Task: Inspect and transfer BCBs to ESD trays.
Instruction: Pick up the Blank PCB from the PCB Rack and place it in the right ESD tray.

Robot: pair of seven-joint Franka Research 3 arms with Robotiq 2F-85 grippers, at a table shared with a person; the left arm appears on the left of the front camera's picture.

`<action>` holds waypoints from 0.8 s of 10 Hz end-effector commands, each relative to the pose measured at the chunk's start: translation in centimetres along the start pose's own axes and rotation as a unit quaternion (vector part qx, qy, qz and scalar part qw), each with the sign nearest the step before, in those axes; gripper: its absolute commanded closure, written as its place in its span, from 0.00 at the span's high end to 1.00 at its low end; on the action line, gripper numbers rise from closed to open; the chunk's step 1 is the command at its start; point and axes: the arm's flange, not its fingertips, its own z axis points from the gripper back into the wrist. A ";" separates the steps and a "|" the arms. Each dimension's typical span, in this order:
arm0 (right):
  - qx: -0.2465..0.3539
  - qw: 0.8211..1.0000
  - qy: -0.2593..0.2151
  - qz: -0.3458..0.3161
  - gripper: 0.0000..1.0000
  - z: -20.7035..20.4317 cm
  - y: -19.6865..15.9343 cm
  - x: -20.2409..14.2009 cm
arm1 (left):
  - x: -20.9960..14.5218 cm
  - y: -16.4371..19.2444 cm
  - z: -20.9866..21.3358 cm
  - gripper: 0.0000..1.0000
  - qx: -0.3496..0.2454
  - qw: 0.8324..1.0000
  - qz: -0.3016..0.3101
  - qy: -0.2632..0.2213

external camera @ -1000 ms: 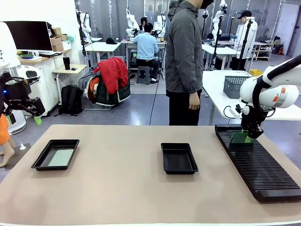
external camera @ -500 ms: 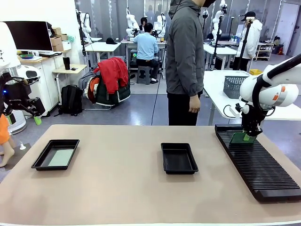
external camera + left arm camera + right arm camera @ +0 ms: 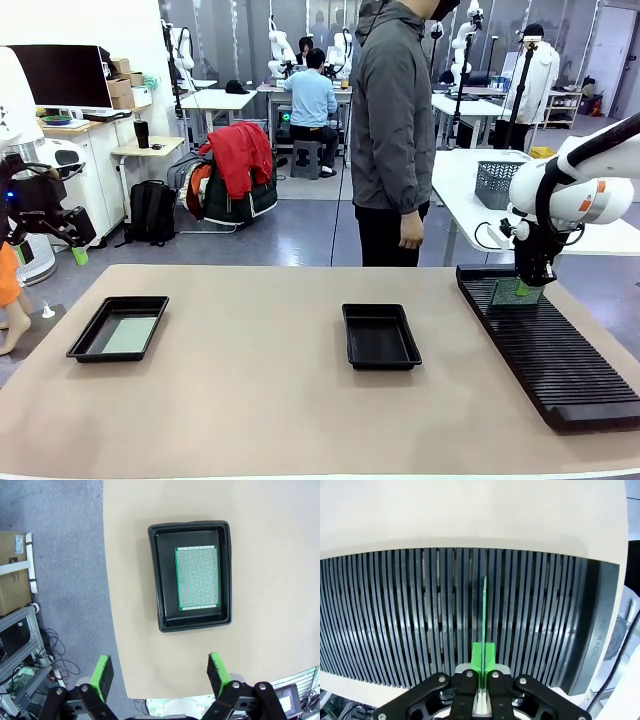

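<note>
In the right wrist view a thin green BCB (image 3: pixel 484 605) stands on edge in a slot of the black ribbed rack (image 3: pixel 395 615), and my right gripper (image 3: pixel 483 656) is shut on its near edge. The front view has this gripper (image 3: pixel 524 287) at the rack's far end, holding that BCB (image 3: pixel 508 293). My left gripper (image 3: pixel 160 661) hangs open high above the left ESD tray (image 3: pixel 159 580), where another BCB (image 3: pixel 197 578) lies flat. That tray (image 3: pixel 95 338) lies near the table's left edge. A second ESD tray (image 3: pixel 380 337) lies mid-table with a bare floor.
The long slotted rack (image 3: pixel 560 360) runs along the table's right side. A person (image 3: pixel 392 130) in a grey jacket stands at the far edge, hands down. Bare tabletop (image 3: pixel 250 380) lies between the trays. Floor, boxes and cables show beyond the table's left edge (image 3: pixel 107 605).
My right gripper's jaws have closed onto the upright BCB in the rack. The left arm has stayed still. The person has shifted slightly.
</note>
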 end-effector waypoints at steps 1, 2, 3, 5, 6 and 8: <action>0.015 1.000 0.009 -0.005 0.00 0.0 -0.4 0.2 | 0.0 0.1 -0.2 1.00 0.001 1.000 0.001 -0.001; 0.016 1.000 0.010 -0.005 0.00 0.2 -0.4 0.1 | 0.0 0.1 -0.2 1.00 0.001 1.000 0.001 -0.001; 0.014 1.000 0.009 -0.006 0.00 0.8 -0.3 0.3 | 0.0 0.1 -0.2 1.00 0.001 1.000 0.001 -0.001; 0.013 1.000 0.004 -0.012 0.00 3.2 0.1 0.6 | 0.0 0.1 -0.2 1.00 0.001 1.000 0.001 -0.001; 0.005 1.000 0.003 -0.013 0.00 5.5 0.8 1.1 | 0.0 0.1 -0.2 1.00 0.001 1.000 0.001 -0.001; -0.006 1.000 0.011 -0.020 0.00 10.4 2.6 2.2 | 0.0 0.1 -0.2 1.00 0.001 1.000 0.001 -0.001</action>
